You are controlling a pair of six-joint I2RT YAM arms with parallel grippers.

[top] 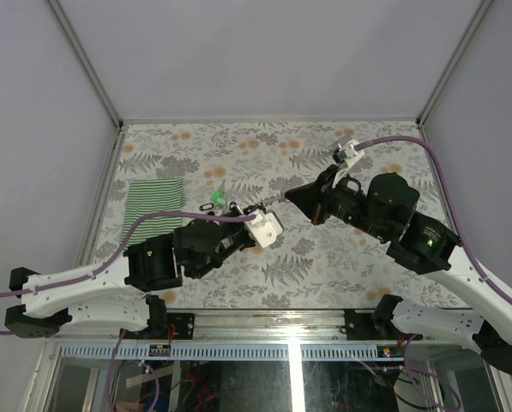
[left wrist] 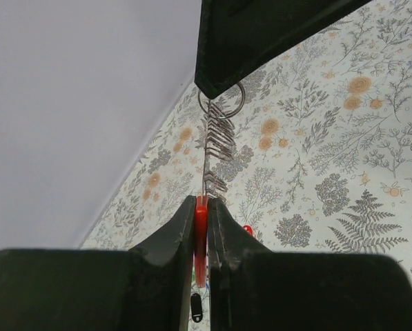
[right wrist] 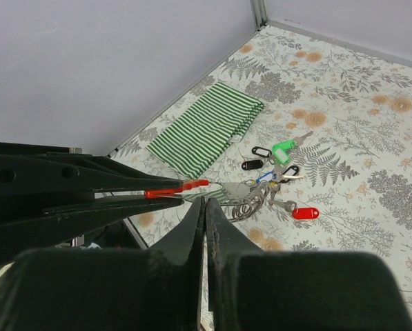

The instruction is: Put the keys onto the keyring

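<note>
My left gripper (left wrist: 201,200) (top: 275,209) is shut on a red tag (left wrist: 201,227) seen edge-on. Its silvery key (left wrist: 216,141) reaches up to the keyring (left wrist: 221,103). The keyring sits at the tip of my right gripper (top: 290,196) (right wrist: 206,201), whose jaws are shut on it. In the right wrist view the red tag (right wrist: 178,187) sits between the left fingers (right wrist: 88,183), and the coiled keyring (right wrist: 246,205) lies just right of my fingertips. More keys rest on the table: green tag (right wrist: 284,150) (top: 219,197), black tags (right wrist: 251,165), blue tag (right wrist: 264,176), red tag (right wrist: 304,213).
A green-and-white striped cloth (top: 155,202) (right wrist: 206,127) lies folded at the table's left side. The floral tablecloth (top: 341,257) covers the table. Grey walls with metal corner posts (top: 110,107) close in the back and sides.
</note>
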